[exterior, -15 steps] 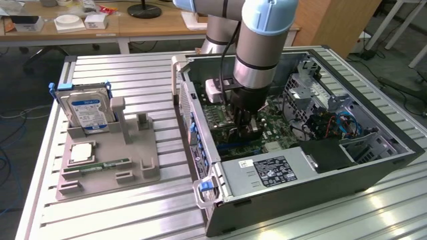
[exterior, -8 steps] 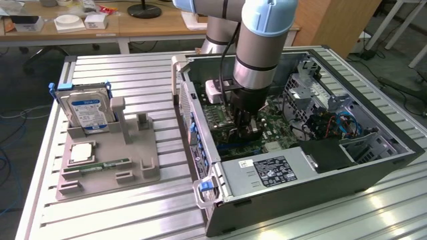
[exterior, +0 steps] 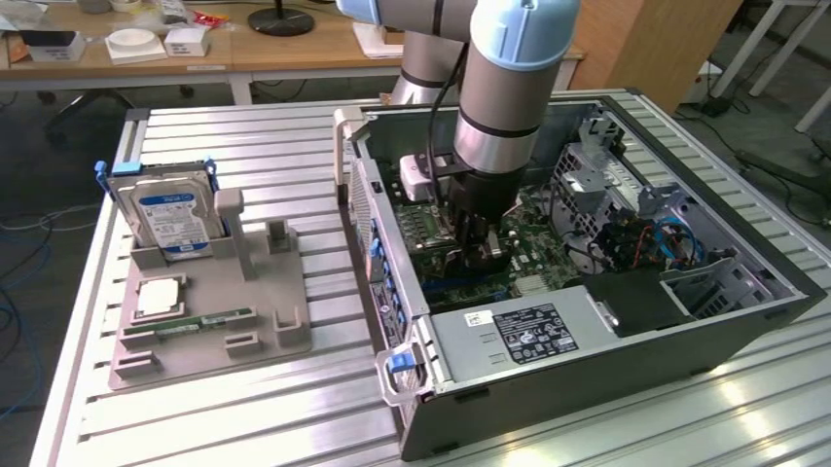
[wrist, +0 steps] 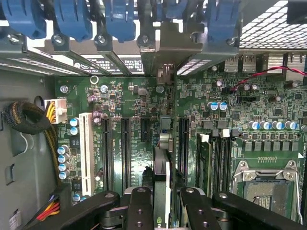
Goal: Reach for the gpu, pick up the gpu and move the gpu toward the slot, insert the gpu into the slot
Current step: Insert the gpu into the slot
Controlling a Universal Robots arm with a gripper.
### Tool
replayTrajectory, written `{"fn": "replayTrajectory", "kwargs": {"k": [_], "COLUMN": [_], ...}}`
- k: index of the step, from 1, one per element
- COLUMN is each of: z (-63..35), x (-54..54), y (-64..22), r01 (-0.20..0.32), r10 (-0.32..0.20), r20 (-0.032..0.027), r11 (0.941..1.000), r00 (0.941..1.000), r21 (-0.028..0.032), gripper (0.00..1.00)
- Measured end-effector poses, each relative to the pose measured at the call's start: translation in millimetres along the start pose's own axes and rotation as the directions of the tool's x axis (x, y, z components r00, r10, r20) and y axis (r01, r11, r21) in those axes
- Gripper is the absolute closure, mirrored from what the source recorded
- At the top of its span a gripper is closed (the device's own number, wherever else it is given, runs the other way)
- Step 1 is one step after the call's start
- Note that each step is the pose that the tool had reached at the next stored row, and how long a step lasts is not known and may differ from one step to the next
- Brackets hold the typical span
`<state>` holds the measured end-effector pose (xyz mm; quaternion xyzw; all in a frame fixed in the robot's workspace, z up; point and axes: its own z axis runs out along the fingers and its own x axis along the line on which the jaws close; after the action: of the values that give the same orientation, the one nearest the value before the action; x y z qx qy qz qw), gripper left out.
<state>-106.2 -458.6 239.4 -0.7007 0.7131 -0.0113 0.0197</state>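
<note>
Pinching the gpu (wrist: 161, 179) edge-on, the fingers (wrist: 140, 211) hold it down inside the computer case (exterior: 727, 321), at the motherboard (wrist: 134, 100) slot (wrist: 163, 125); pickup done, seating apparently unfinished.

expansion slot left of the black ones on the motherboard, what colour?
White. The long slot stands out against the green motherboard, clearest in the wrist view.

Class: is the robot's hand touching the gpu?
Touching. In the wrist view the hand has its black fingers pressed on both sides of the gpu, seen edge-on above the motherboard.
</note>
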Motion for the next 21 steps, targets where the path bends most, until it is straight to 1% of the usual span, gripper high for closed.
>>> {"fn": "replayTrajectory", "kwargs": {"k": [21], "z": [-0.8], "x": [0.0], "y": [0.0], "r01": [0.000], "r10": [0.000], "r20": [0.0004], "r11": [1.0000], "r00": [1.0000], "r21": [0.0002], "gripper": [0.73]}}
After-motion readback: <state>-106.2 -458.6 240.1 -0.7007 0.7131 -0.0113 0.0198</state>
